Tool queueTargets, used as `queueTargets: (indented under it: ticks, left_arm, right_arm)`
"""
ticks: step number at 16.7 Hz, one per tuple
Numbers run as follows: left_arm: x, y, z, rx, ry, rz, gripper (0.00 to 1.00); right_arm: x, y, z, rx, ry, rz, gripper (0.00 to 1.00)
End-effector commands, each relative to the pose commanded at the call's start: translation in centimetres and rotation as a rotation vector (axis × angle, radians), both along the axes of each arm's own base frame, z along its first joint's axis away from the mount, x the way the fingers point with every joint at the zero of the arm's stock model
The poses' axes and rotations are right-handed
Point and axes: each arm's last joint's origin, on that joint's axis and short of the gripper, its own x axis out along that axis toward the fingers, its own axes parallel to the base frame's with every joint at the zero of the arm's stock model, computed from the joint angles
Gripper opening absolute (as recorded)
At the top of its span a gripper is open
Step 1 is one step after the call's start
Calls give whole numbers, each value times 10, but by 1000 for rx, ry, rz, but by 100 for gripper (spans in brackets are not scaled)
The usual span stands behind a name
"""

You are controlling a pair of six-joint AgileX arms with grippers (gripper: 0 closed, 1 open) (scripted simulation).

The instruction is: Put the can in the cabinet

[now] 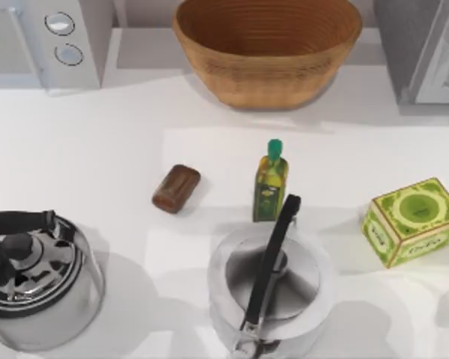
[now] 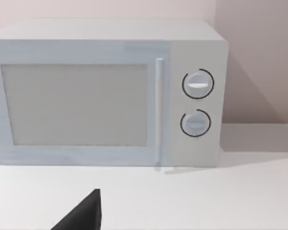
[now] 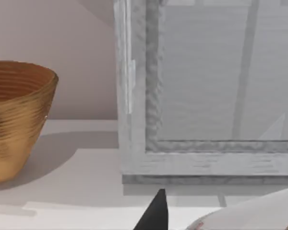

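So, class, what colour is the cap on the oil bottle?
Green, on the oil bottle; clearest in the top view.

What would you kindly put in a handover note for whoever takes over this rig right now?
Grippers: both arms are parked near the table's front edge, left arm at the left, right arm at the right; the right one holds the can, the left nothing I can see.
Things: the small dark reddish-brown rounded bar lies on the white table, left of the green-capped oil bottle. The grey glass-fronted cabinet stands at the back right, beside the woven basket.
Done: picked up the can.
Left: place the can in the cabinet.
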Motion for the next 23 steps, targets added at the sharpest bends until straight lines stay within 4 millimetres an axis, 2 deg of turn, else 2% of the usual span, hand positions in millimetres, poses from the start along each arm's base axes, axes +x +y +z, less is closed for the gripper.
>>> queueTargets:
  ticks: [3,9,12,15,18,23]
  left_arm:
    - [0,0,0,0,0,0,100]
    - [0,0,0,0,0,0,100]
    - [0,0,0,0,0,0,100]
    - [0,0,0,0,0,0,100]
    - [0,0,0,0,0,0,100]
    - [0,0,0,0,0,0,100]
  right_arm:
    - [13,4,61,-3,16,0,0]
    - [58,17,218,6,-92,5,0]
    - [88,26,269,11,-119,7,0]
    - [119,36,292,10,-105,6,0]
    - [140,44,299,5,-77,5,0]
    - [146,46,298,3,-66,4,0]
